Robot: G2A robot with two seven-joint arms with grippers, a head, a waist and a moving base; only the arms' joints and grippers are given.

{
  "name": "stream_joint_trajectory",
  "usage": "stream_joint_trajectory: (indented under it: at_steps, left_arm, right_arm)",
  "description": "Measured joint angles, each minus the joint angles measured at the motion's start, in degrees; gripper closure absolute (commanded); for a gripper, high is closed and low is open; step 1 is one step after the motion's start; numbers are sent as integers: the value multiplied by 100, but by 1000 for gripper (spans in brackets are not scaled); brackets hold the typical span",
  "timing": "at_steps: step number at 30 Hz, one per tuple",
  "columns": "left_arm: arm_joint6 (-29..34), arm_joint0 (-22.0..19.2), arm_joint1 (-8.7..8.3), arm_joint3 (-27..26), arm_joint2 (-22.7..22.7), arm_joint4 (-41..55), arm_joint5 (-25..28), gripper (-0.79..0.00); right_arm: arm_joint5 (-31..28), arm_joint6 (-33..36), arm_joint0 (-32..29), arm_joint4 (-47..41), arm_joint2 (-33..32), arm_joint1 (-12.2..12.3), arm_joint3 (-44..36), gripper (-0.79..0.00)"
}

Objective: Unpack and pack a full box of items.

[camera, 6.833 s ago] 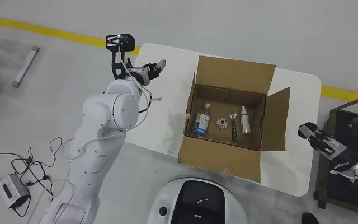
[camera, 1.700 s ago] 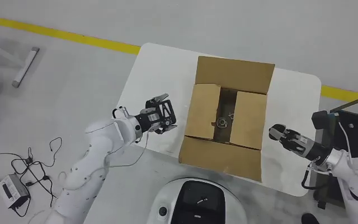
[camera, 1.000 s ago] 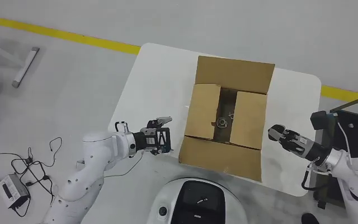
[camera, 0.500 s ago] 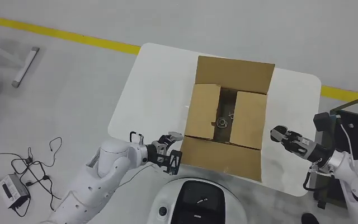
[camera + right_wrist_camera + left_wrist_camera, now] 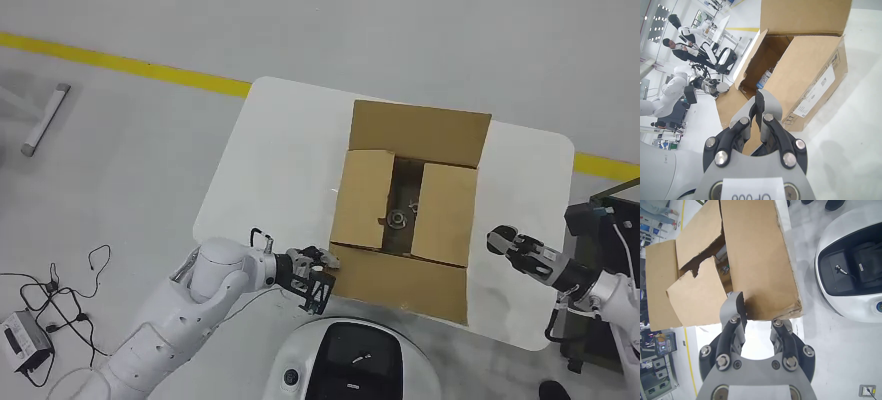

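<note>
The cardboard box (image 5: pixel 405 210) sits mid-table with its two side flaps folded in and a gap between them. The far flap (image 5: pixel 420 130) stands open and the near flap (image 5: pixel 398 282) juts toward me. Through the gap I see a metal part (image 5: pixel 398 215), and a clear bottle (image 5: pixel 763 79) lies inside. My left gripper (image 5: pixel 318 278) is open at the near flap's left corner (image 5: pixel 772 306), one finger (image 5: pixel 737 306) against the flap's edge and the other under it. My right gripper (image 5: pixel 497 240) is shut and holds nothing, just off the box's right side (image 5: pixel 815 83).
The white table (image 5: pixel 270 150) has bare room left of the box and a narrower strip on the right (image 5: pixel 530 200). A dark cart (image 5: pixel 612 215) stands past the table's right edge. A yellow line (image 5: pixel 120 62) crosses the floor.
Both side flaps were folded in over the contents. My left arm swung from the table's far left to the box's near-left corner. The right gripper came in beside the box.
</note>
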State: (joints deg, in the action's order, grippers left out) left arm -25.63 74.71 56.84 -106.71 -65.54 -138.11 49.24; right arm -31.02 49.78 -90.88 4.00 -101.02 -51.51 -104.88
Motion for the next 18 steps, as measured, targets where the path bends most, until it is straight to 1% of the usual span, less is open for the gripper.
stream_joint_trajectory:
  at_steps: [4,8,12,15,18]
  left_arm:
    - [-57,-34,-9,-76,-99,329,-35,0]
    - [-115,36,-40,-336,-324,789,144,0]
    - [-269,126,-67,-570,-498,1408,436,0]
    - [-383,128,-84,-511,-535,1728,593,0]
    - [-426,55,-80,-274,-536,2141,758,0]
  right_arm:
    - [28,-18,3,-9,-29,10,-6,0]
    - [114,38,7,0,-176,34,-111,0]
    - [238,55,-58,41,-405,57,-331,0]
    - [290,90,-131,-17,-543,70,-460,0]
    - [320,143,-188,-42,-604,80,-550,0]
